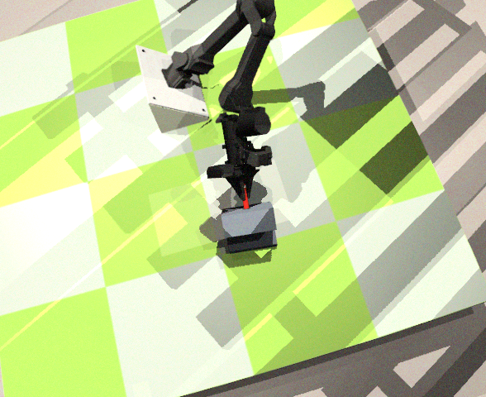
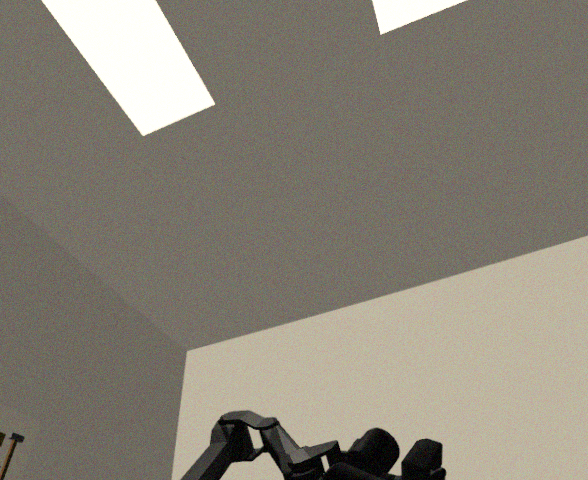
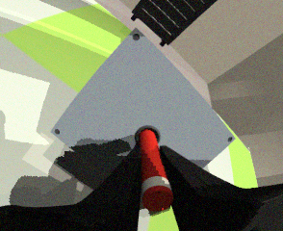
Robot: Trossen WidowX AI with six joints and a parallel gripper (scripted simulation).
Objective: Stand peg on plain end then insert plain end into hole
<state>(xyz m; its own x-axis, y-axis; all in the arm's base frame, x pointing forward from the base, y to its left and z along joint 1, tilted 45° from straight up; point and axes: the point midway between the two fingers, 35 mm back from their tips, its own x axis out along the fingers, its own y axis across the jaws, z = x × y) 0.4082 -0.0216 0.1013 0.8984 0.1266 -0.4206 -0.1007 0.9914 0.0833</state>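
Observation:
The sloped panel (image 1: pixel 248 220) (image 3: pixel 137 87) has a grey-blue face, with its one hole (image 3: pixel 147 127) near the lower middle of the face in the wrist view. The red peg (image 1: pixel 246 203) (image 3: pixel 152 161) points its plain end at the hole, and that end appears to be inside the dark rim. How deep it sits is hidden. The white band (image 3: pixel 155 182) is on the other end, nearer the wrist camera. My gripper (image 1: pixel 245 197) (image 3: pixel 149 152) is shut on the peg, just above the panel face. The exterior view shows only upper arm parts, without the peg or panel.
A white plate (image 1: pixel 170 96) with screw holes is at the arm's base. The checkered green and white table (image 1: pixel 170 333) lies under the panel, crossed by shadows. A black grille (image 3: pixel 176 18) shows beyond the panel in the wrist view.

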